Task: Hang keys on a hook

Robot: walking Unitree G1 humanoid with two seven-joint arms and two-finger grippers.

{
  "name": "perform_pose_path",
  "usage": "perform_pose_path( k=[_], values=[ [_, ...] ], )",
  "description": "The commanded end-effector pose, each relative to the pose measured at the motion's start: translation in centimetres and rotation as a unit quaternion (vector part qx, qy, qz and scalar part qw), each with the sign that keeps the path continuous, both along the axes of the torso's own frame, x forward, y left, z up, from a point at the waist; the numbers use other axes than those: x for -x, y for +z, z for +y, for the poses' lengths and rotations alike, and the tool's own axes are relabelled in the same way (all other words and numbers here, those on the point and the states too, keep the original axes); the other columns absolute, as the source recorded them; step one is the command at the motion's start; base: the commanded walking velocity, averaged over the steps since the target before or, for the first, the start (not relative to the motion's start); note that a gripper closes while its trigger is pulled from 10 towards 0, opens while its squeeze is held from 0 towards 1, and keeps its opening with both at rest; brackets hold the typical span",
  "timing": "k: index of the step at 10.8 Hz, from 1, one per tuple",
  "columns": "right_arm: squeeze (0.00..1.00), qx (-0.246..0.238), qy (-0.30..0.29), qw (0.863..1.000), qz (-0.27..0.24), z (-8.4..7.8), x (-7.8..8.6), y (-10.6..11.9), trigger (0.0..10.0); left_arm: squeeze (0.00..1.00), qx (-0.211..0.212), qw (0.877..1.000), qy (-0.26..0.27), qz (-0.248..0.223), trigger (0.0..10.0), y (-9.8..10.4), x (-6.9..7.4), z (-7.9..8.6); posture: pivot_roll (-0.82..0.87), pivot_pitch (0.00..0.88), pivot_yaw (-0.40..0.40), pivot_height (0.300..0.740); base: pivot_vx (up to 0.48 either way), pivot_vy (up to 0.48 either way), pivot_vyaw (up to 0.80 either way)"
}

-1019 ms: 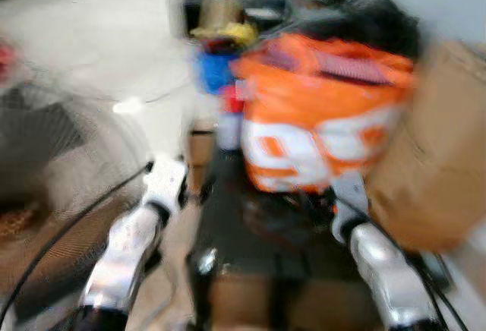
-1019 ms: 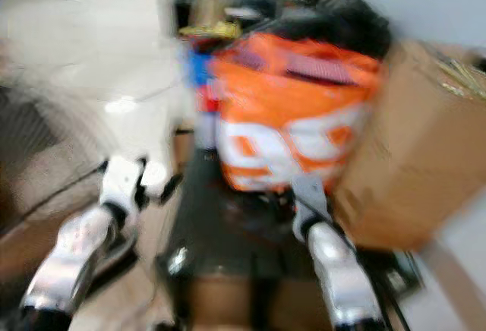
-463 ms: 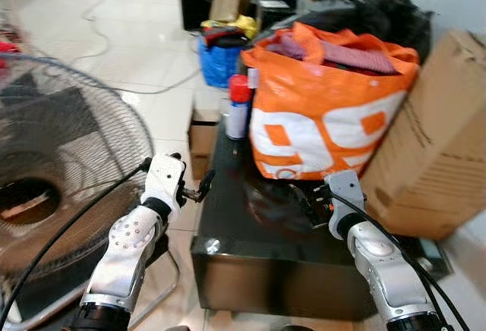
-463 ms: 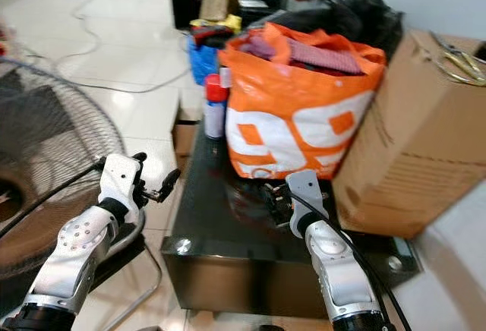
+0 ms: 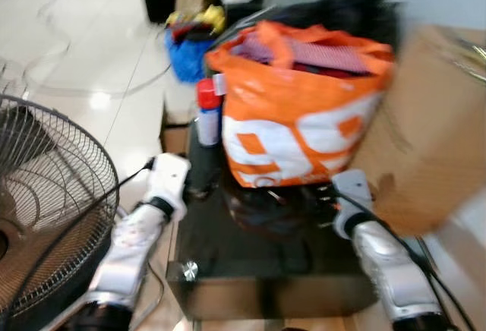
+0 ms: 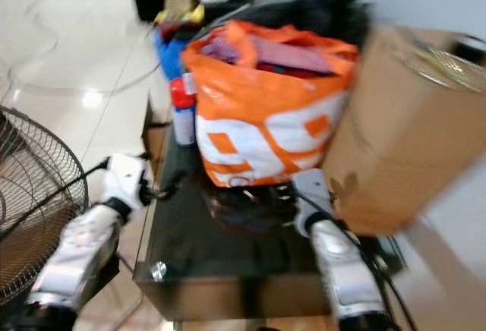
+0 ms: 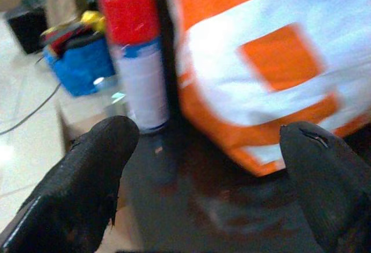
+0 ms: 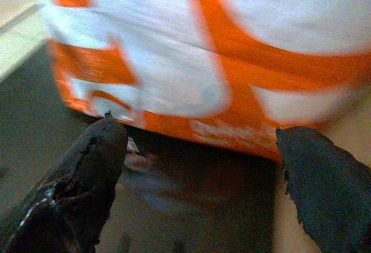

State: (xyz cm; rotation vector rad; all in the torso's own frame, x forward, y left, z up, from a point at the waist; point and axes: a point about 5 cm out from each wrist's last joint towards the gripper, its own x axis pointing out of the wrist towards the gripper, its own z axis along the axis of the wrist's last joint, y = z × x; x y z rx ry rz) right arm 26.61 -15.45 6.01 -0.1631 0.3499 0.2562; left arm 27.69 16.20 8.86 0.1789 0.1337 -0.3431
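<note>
1. Orange bag (image 5: 300,111) sat on the dark worktop (image 6: 228,251).
2. Left end effector (image 7: 208,177) and right end effector (image 8: 200,177) hovered spread, empty.
3. Keys and hook unseen; hanging seemingly not begun.

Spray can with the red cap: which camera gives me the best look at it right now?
The left wrist view. The spray can stands large between the open fingers of the left gripper, upright on the dark table, close beside the orange bag. Both eye views show it small and blurred at the bag's left. The right wrist view faces the bag instead.
</note>
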Motion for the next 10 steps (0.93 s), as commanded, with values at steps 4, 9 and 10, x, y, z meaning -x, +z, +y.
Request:
perform_pose_path(
  k=[4,9,10],
  values=[
    [0.00,0.010,0.003,1.000,0.005,-0.2,0.1,-0.2,10.0,0.47,-0.009,1.000,-0.003,0.006,10.0,-0.4,0.4,-0.1,-0.08,0.000,-0.038,0.732,0.000,0.000,0.00],
    [1.00,-0.018,0.032,0.996,0.077,2.5,-0.9,-3.2,10.0,0.47,-0.054,0.996,-0.064,0.038,10.0,-0.8,1.6,1.3,-0.04,0.000,-0.058,0.732,0.000,0.000,0.00],
    [1.00,-0.015,0.045,0.995,0.087,3.2,-1.4,-3.7,10.0,0.47,-0.082,0.990,-0.106,0.049,10.0,-0.6,2.2,1.9,-0.03,0.000,-0.065,0.732,0.000,0.000,0.00]
  ],
)
